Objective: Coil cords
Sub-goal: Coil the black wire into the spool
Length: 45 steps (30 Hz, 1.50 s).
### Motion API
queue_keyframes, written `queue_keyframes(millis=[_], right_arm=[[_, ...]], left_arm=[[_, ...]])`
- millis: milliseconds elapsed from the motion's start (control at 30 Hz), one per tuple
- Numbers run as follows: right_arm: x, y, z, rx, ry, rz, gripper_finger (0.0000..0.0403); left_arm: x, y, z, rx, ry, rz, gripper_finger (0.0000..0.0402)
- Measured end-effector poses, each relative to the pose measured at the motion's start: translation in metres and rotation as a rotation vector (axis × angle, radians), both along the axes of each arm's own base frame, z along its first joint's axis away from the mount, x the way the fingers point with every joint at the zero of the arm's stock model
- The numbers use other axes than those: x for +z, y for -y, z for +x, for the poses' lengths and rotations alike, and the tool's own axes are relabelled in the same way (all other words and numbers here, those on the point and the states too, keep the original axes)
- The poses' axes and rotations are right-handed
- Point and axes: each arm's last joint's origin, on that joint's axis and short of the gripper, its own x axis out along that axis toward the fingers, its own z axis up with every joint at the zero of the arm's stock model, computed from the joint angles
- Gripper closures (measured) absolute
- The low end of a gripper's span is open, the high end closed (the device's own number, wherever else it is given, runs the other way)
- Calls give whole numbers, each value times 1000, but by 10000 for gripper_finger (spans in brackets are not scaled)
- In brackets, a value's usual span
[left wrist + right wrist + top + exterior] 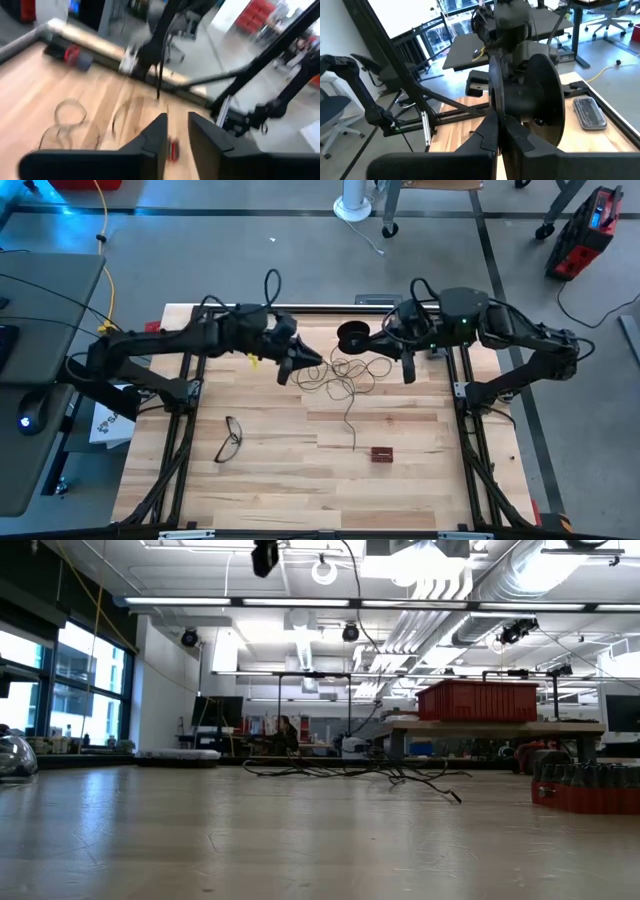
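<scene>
One thin wire [345,380] tangled mid-table, tail trailing toward front edge, reel [352,336] behind

One wire [345,380], one reel [352,336], one eyeglasses [230,438], one red block [382,453].

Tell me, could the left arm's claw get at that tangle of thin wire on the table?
Probably yes. The left claw hangs well above the loose wire, its fingers apart, with nothing between them. The right claw sits on the tangle's far side.
</scene>
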Motion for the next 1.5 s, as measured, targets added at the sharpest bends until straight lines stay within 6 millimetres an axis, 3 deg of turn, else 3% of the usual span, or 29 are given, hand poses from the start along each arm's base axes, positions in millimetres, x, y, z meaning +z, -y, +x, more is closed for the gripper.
queue_keyframes(millis=[133,267,433,867,1267,1500], right_arm=[[2,0,0,12,19,3,403],[5,0,1,11,52,2,403],[11,4,2,1,113,-7,403],[23,11,2,14,236,-8,403],[28,11,2,8,298,-21,403],[34,12,2,-25,355,-43,403]], left_arm=[[10,5,7,-1,136,76,279],[7,7,8,37,122,205,243],[1,10,10,28,78,225,219],[1,15,13,135,73,311,213],[16,14,15,161,226,333,213],[16,29,16,142,230,433,213]])
